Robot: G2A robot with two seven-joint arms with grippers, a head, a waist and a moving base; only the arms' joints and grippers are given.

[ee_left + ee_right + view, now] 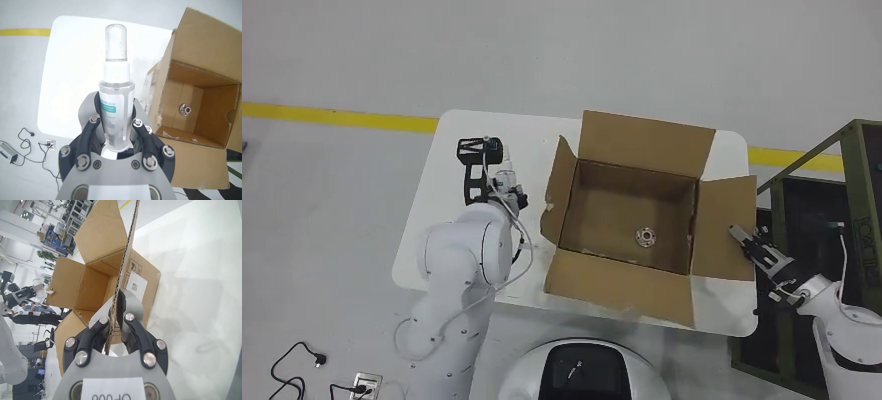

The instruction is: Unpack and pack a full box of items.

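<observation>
Two sets of jaws, both loaded.

- The left jaws are clamped on the body of a spray bottle, with a pad on either side of the label. The left wrist view resolves a clear cap, a white collar and a teal-banded label.
- The top view adds placement: the spray bottle is over the table, at 9 o'clock of the box, outside it.
- The right jaws are clamped on the corrugated edge of the right flap, with cardboard between the pads in the right wrist view. The top view puts this grip at 3 o'clock of the box, on the flap's outer end.
- The box is open, with its flaps folded out.
- A small metal fitting lies near the centre of the box floor. The left wrist view resolves its flange and bore.
- The right wrist view adds a white sticker on the outer wall at 3 o'clock.
</observation>
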